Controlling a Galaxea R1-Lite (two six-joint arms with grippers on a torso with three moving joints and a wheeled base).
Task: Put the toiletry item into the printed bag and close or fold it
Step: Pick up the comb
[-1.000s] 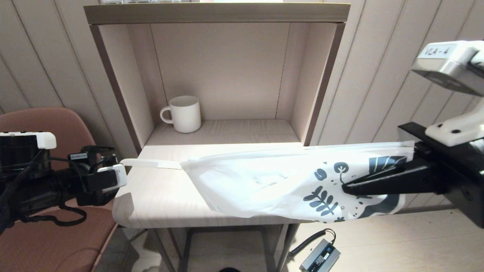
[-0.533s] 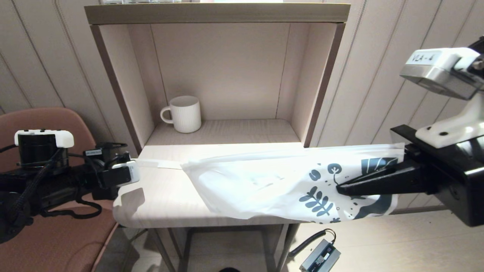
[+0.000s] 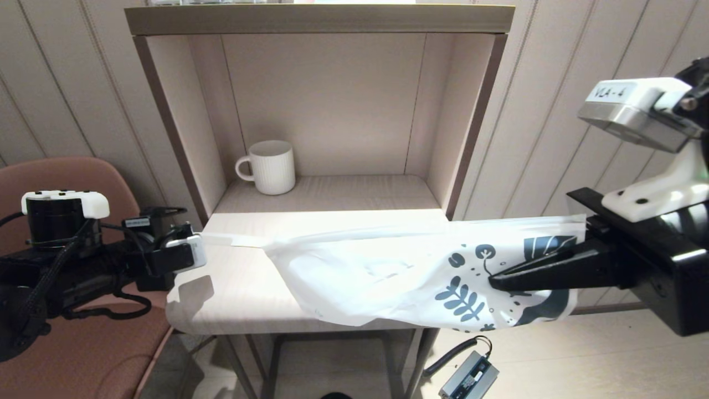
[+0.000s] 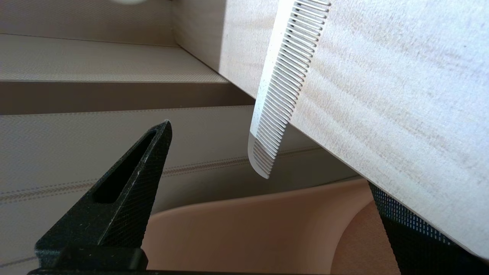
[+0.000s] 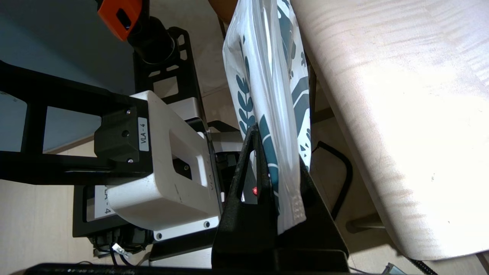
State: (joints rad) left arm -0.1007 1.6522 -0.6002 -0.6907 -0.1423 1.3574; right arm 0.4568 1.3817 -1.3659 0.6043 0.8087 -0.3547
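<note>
White plastic, thin and toothed, the comb [image 3: 232, 239] lies flat on the bench [image 3: 232, 288] with its tip jutting past the bench edge nearest the pink chair [image 3: 72, 354]. That overhang looks useful: a finger can pass under the comb without scraping the wood. The left claw [image 3: 188, 256] hovers just off that same edge, its 2 fingers spread wide and holding nothing. In the left wrist view the comb's tip [image 4: 263, 152] hangs in the gap between the fingers [image 4: 126, 183], not yet touched.

At the far end of the comb begins the printed bag [image 3: 399, 271], its plain end resting on the bench while its leaf-printed end is lifted past the opposite bench edge. The right claw [image 3: 501, 281] is clamped tight on that printed end; the right wrist view shows the film [image 5: 275, 126] pinched between the 2 black fingers [image 5: 248, 179]. Holding the bag taut like this probably keeps it from sliding when the comb is pushed in, though I cannot tell from these views which end carries the opening or whether it gapes toward the comb.

Beyond the comb, a white ribbed mug [image 3: 268, 166] stands in the shelf recess [image 3: 332, 191], well clear of both claws.

Judging by this, the comb is not yet grasped.
</note>
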